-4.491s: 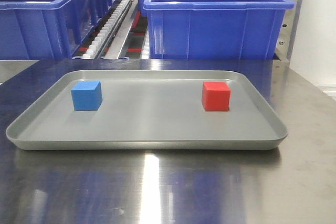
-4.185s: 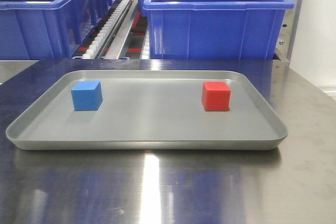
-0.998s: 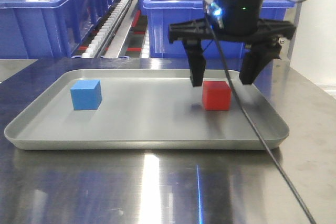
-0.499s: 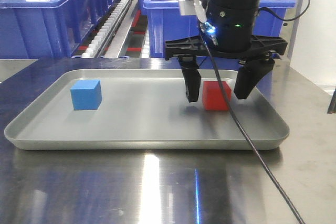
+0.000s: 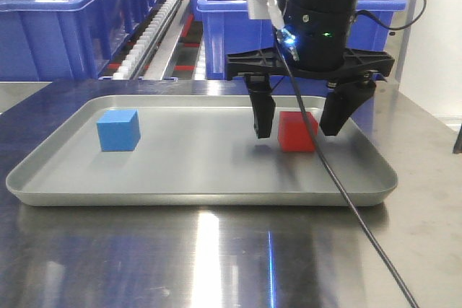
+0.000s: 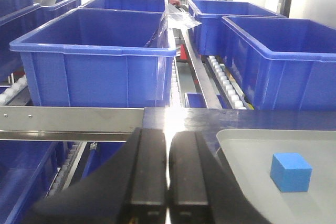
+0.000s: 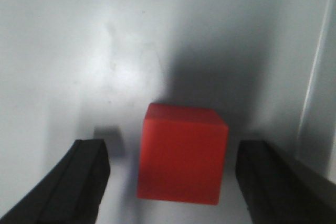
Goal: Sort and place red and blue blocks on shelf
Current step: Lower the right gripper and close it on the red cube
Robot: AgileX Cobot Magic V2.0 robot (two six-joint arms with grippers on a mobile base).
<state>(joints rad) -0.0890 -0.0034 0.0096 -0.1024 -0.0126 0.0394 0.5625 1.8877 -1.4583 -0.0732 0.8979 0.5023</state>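
The left gripper [image 6: 168, 140] is seen only from its own wrist camera. Its two black fingers [image 6: 149, 171] are pressed flat together with nothing between them, and it sits low, left of the tray [image 6: 231, 145], facing the bins.

At the back of the front view, a dark-blue bin [image 5: 50, 34] stands at the left. Beside it runs the shelf [image 5: 148, 34], with its white rollers going off into the distance, and then comes a second bin [image 5: 238, 41].

On the steel table [image 5: 216, 257] lies the shallow grey tray [image 5: 202, 196]. The blue block [image 5: 118, 130] rests flat on the tray's left part, near the far rim and well apart from everything else (the left wrist view shows it too [image 6: 291, 171]).

On the tray's right part sits the red block [image 5: 292, 135], flat on the floor of the tray. The right gripper [image 5: 297, 130] hangs over it with its fingers spread wide, one to each side of the cube and the tips partway down its height. The wrist camera settles the contact: the red block [image 7: 181, 153] lies between the two dark fingers [image 7: 86, 182] with a bare strip of tray at each side, one strip narrower than the other, so neither finger touches it.

A black cable [image 5: 354, 207] drops from the arm — crossing in front of the cube — and runs out to the lower right.
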